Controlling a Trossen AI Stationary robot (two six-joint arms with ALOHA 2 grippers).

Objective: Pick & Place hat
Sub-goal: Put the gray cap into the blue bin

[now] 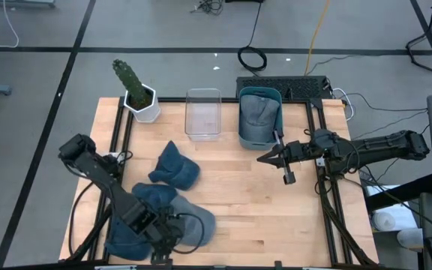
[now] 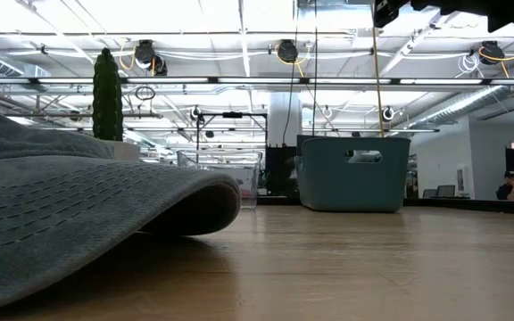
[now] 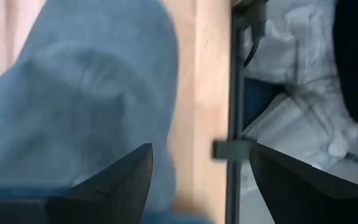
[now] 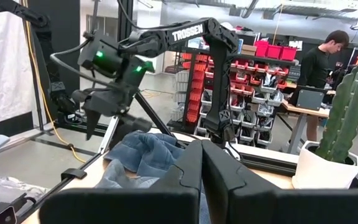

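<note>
Left gripper (image 1: 158, 238) is low at the near-left of the table (image 1: 261, 202), fingers (image 3: 114, 180) spread wide. In the left wrist view the two dark wedge-shaped tips stand well apart over soft blue fabric and the table edge; nothing sits between them, and I can't tell if a tip touches the cloth.

Right gripper (image 1: 265, 158) hangs above the table's right-center, just in front of the teal bin (image 1: 258, 120). Its fingers (image 4: 185, 174) are pressed together, w/ only a thin seam between the pads, holding nothing.

Hats: a floppy blue denim-look hat (image 1: 175, 169) lies crumpled at center-left. Nearer the front edge, more hats (image 1: 190, 217), blue and grey-blue, lie overlapped under and beside the left arm. In the low view a grey brim (image 2: 87, 209) w/ rows of stitching fills the foreground, curved and lifting off the wood. One more grey cap (image 1: 256, 112) sits inside the teal bin.

Bin is a smooth rounded tub w/ a handle slot. Left of it is a clear plastic box (image 1: 203, 112), rectangular, see-through walls. At the far-left corner stands a cactus (image 1: 128, 77), a ribbed green column in a white faceted pot (image 1: 143, 105).

Tabletop is pale wood planks w/ a black metal frame along the sides. Beyond the table, the right wrist view shows a person (image 4: 319, 62) in dark clothing by shelves of red bins.
</note>
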